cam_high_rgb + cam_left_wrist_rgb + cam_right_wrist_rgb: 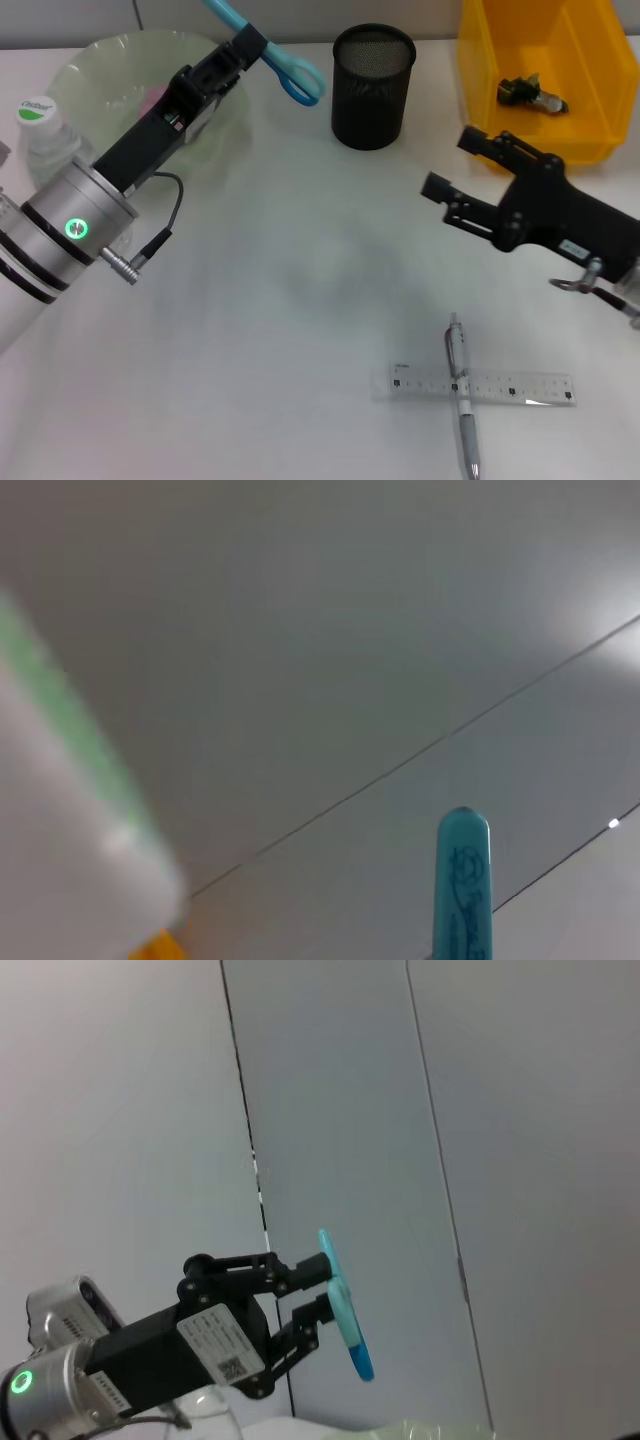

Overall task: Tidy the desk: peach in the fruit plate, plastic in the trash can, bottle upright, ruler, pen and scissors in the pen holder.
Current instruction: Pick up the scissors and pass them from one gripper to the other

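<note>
My left gripper (pixel 250 45) is raised over the back of the desk, shut on the blue scissors (pixel 285 65), just left of the black mesh pen holder (pixel 372 87). The scissors' blue tip (pixel 463 880) shows in the left wrist view. From the right wrist view the left gripper (pixel 312 1295) pinches the scissors (pixel 342 1305) in the air. My right gripper (pixel 452 172) hovers open at mid right. A pen (pixel 462 400) lies across a clear ruler (pixel 480 386) near the front. The bottle (pixel 45 135) stands upright at the far left. The pale green fruit plate (pixel 100 60) holds something pink, mostly hidden by my arm.
A yellow bin (pixel 550 70) at the back right holds a small dark crumpled item (pixel 530 95). A cable hangs from my left wrist (pixel 150 245).
</note>
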Controlling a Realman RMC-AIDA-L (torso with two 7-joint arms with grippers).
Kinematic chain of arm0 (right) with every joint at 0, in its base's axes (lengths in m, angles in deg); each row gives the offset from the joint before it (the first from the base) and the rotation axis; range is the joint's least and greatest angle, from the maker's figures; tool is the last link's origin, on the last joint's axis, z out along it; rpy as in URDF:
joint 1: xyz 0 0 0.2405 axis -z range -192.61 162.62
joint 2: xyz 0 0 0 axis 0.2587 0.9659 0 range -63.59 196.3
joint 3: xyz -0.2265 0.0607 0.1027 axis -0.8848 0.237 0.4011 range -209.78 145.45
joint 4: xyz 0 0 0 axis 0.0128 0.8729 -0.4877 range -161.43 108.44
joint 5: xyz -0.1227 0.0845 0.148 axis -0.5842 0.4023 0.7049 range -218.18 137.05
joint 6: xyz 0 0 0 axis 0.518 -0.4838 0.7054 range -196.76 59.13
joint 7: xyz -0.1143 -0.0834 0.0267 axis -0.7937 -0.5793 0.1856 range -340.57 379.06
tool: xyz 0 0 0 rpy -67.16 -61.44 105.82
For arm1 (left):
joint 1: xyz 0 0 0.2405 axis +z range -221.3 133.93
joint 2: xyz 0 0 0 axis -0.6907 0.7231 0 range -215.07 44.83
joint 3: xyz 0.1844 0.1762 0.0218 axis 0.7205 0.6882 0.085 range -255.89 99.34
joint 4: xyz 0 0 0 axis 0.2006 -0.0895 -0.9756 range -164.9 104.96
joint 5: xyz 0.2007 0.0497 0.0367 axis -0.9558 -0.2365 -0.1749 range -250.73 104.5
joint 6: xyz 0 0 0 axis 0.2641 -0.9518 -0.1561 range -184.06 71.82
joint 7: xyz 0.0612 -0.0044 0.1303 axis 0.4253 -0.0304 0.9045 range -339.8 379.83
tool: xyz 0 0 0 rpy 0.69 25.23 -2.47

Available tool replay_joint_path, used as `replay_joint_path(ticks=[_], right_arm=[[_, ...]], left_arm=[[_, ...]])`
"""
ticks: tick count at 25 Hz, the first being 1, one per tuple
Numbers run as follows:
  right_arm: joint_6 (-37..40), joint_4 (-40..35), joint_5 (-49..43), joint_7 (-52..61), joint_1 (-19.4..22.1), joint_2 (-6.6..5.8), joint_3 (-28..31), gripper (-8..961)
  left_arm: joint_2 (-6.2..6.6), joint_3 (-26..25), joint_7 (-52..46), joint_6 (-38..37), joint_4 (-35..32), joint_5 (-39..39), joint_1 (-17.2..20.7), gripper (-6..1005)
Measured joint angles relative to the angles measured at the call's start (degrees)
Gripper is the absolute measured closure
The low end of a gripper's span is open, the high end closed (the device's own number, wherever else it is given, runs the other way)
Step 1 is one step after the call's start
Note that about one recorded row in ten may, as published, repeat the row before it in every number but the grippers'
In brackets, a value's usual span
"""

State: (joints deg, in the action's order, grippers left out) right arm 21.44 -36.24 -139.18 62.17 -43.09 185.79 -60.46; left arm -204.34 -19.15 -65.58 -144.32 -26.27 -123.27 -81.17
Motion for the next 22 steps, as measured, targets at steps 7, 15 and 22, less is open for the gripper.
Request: replay_joint_path(ticks=[7,15,22], right_arm=[[-2.12,6.96,1.91,-9.81,-3.13,0.18,0.28,162],[-5.14,8.60,1.85,-10.50,-6.71,0.43,-0.21,162],[-5.53,11.52,1.91,-15.92,-8.37,0.47,0.21,162]], left_arm=[[-0.04,-0.81,-1.26,-0.71,1.63,0.07,0.98,762],[-0.05,-1.87,-0.75,-2.21,3.41,-0.07,2.08,762],[-0.05,-3.81,-1.13,-2.18,6.39,-0.07,1.93,762]])
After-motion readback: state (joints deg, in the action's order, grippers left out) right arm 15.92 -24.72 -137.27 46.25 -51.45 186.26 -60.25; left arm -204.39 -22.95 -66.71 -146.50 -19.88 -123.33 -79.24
